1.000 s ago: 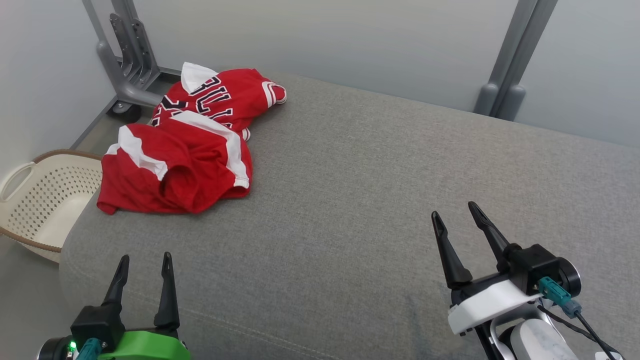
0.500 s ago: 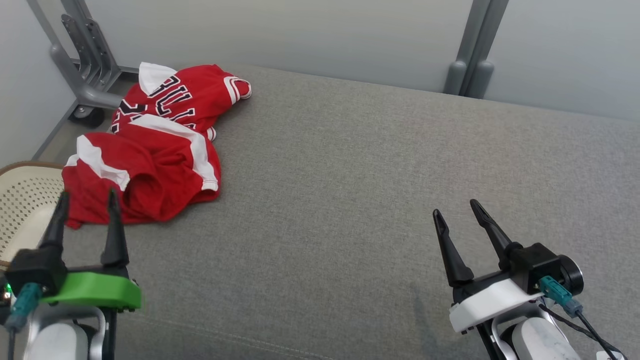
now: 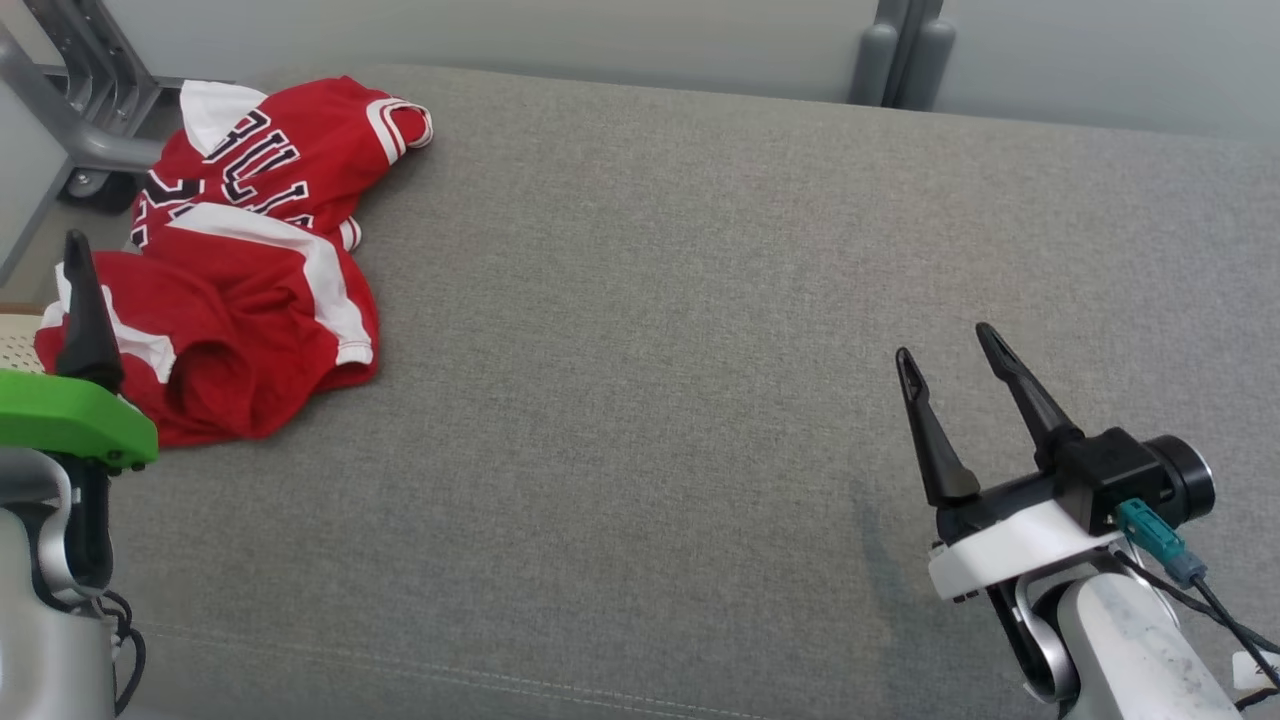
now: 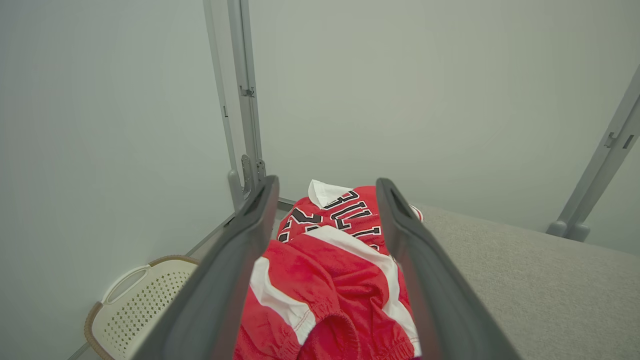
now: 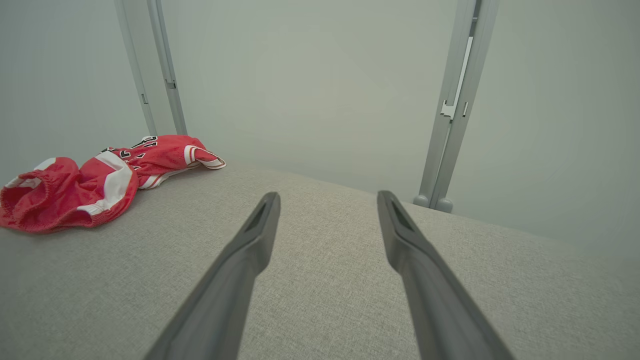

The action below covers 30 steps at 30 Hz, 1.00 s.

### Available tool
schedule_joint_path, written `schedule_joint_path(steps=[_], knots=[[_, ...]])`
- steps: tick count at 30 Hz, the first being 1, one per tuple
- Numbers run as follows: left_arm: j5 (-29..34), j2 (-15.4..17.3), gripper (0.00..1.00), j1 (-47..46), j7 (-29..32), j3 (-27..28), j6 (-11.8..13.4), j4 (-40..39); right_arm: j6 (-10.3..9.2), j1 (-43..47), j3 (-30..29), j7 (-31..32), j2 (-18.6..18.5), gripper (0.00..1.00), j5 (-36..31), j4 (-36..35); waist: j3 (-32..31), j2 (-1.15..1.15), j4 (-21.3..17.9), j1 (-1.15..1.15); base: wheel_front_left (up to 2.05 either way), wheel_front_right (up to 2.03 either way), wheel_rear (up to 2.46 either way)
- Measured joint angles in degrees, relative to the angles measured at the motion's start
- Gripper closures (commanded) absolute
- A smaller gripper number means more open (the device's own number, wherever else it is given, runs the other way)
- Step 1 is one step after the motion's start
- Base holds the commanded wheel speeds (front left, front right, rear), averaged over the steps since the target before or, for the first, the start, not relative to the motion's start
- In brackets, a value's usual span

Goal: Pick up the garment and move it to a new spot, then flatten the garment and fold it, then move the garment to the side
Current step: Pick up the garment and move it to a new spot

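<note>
Grey cushion (image 3: 650, 350) beneath pale walls (image 4: 100, 100). Left gripper (image 4: 325, 187) spread wide and empty, aimed at the crumpled red garment (image 3: 250, 290) heaped at the cushion's left end. Best to drop onto the nearest raised, gathered fold, pinch deep enough to catch more than one layer, then lift clear before swinging toward the bare middle. Right gripper (image 3: 944, 340) spread too, empty, well apart. Beware the basket (image 4: 145, 300) beyond the edge.
</note>
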Motion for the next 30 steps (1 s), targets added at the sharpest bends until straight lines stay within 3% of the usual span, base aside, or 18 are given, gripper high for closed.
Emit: schedule_joint_path(steps=[12,23,30], knots=[[-3.47,2.01,0.0,-7.06,9.17,2.79,0.13,5.89,0.77,-5.43,-0.82,-0.15,-3.24,0.0,-1.99,-3.53,8.01,0.0,-1.71,0.0,0.0,0.0,0.0],[-4.43,-0.59,0.0,-9.85,13.48,-0.38,0.18,13.22,1.33,-9.32,-1.59,-0.16,-5.24,0.0,-3.67,-5.47,14.42,0.0,-1.07,0.0,0.0,0.0,0.0],[-2.79,0.0,0.0,-11.1,13.81,-0.29,2.12,17.24,1.98,-10.38,-0.96,-0.16,-5.53,0.0,-3.85,-5.52,16.25,0.0,-0.2,0.0,0.0,0.0,0.0]])
